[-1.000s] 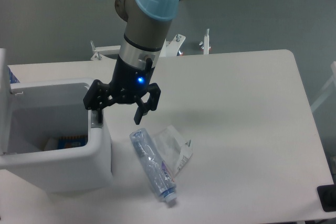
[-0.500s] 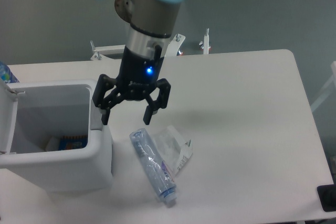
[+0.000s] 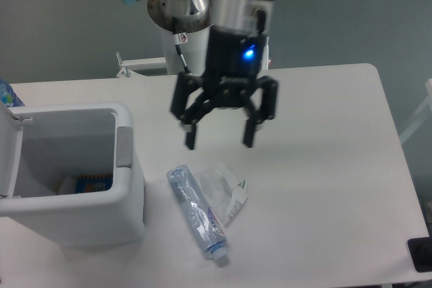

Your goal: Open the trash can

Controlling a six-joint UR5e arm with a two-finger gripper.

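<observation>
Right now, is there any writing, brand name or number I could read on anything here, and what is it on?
None can be read.
Plastic bottle: its label band has marks, too blurred to read.
Clear wrapper: no readable print.
Blue item inside the open trash can: too small to read.
Gripper: only a blue light, no text.

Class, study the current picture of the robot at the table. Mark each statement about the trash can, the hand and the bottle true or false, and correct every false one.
1. The trash can has its lid shut. False: it stands open, and items show inside.
2. The hand is open and holds nothing. True.
3. The plastic bottle stands upright. False: it lies on its side on the table.
4. The hand is inside the trash can. False: it hangs over the table, right of it.
5. A clear wrapper lies beside the bottle. True.
</observation>
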